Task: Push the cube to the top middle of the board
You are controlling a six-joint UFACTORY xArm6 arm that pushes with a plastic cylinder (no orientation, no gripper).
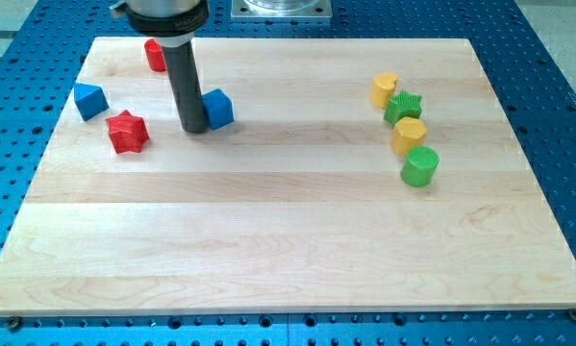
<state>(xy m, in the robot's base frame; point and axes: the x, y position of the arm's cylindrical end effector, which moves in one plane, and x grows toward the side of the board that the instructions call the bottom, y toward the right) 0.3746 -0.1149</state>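
A blue cube [218,109] sits on the wooden board [288,240] in the upper left part of the view. My tip [193,128] rests on the board right at the cube's left side, touching or nearly touching it. The dark rod rises from there to the view's top edge.
A blue triangular block [89,100] and a red star [128,132] lie left of the rod. A red block [155,55] sits near the top edge, partly behind the rod. At the right stand a yellow block [385,89], a green star [402,107], another yellow block [409,135] and a green cylinder [420,166].
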